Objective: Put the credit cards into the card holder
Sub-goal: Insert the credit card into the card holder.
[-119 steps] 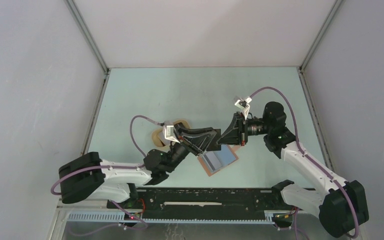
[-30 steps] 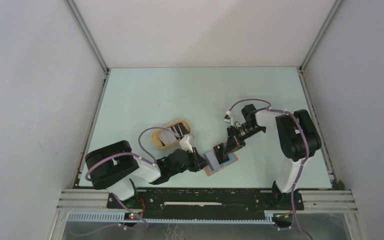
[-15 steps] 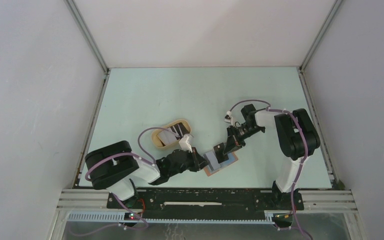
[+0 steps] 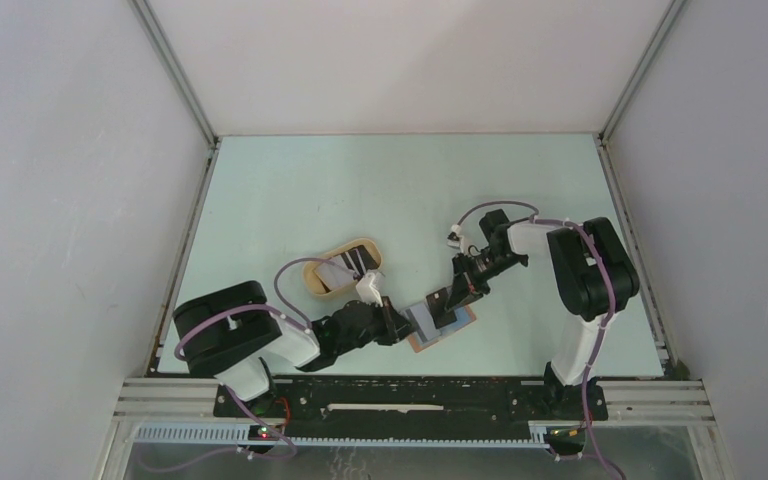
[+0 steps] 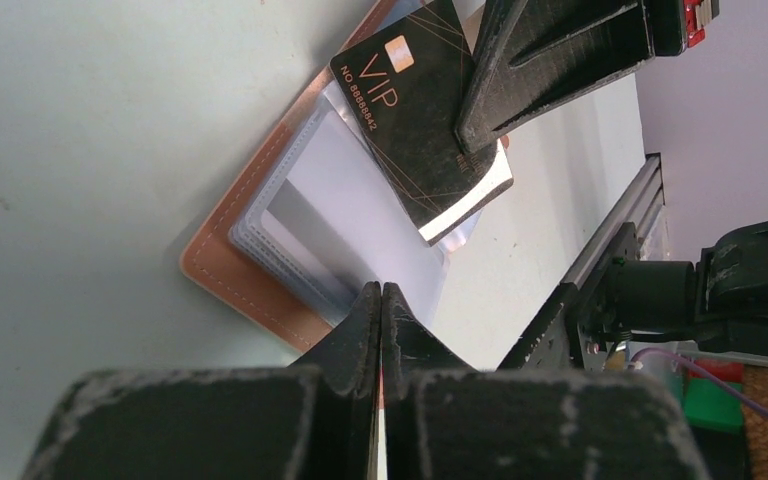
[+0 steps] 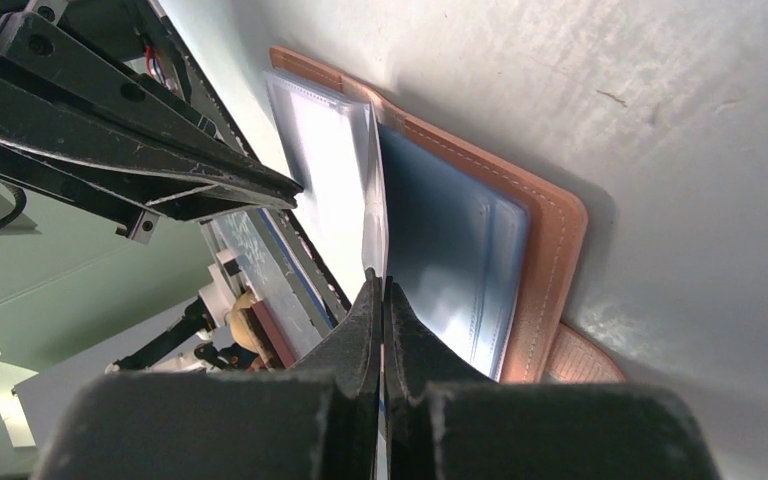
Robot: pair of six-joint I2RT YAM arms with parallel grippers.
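Observation:
The reddish-brown card holder [image 4: 463, 322] lies open on the table, blue pockets up. It also shows in the left wrist view [image 5: 250, 285] and the right wrist view [image 6: 550, 250]. My left gripper [image 4: 405, 327] [image 5: 381, 290] is shut on a thin clear sleeve [image 5: 330, 200] of the card holder at its left edge. My right gripper [image 4: 447, 300] [image 6: 381, 285] is shut on a black VIP credit card [image 5: 415, 120], held tilted over the open sleeves. In the right wrist view this card [image 6: 373, 210] shows edge-on. More credit cards [image 4: 335, 272] lie in the tan tray.
The tan oval tray [image 4: 312, 282] sits left of the card holder, behind my left arm. A black rail [image 4: 410, 390] runs along the table's near edge. Grey walls close the table on three sides.
Since four seconds ago both arms have folded down low around the card holder, and the tray is uncovered. Over the last second almost nothing has moved.

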